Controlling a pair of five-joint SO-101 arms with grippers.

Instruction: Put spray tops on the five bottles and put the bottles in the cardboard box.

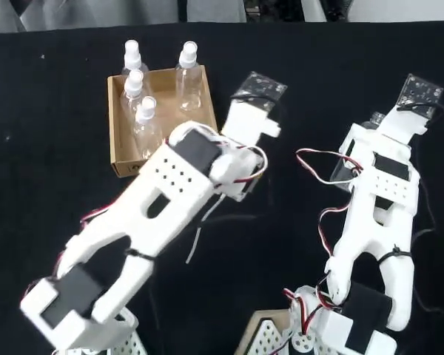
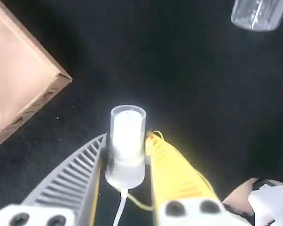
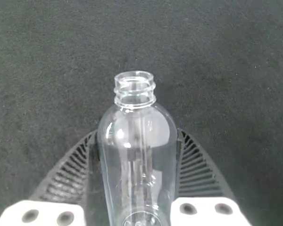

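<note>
My left gripper (image 2: 127,139) is shut on a white spray top (image 2: 127,150), whose thin dip tube (image 2: 119,212) trails back toward the wrist. It hovers over black table just off a corner of the cardboard box (image 2: 19,84). My right gripper (image 3: 137,134) is shut on a clear bottle (image 3: 134,160) whose threaded neck (image 3: 134,89) is bare and open. That same bottle (image 2: 259,14) shows farther off in the left wrist view. In the high view, several capped bottles (image 1: 146,122) stand in the cardboard box (image 1: 174,126) at the back left.
The left arm (image 1: 163,200) stretches diagonally from the front left, ending beside the box's right wall. The right arm (image 1: 381,185) stands at the right. Red and white cables (image 1: 318,166) loop between them. Black cloth covers the table.
</note>
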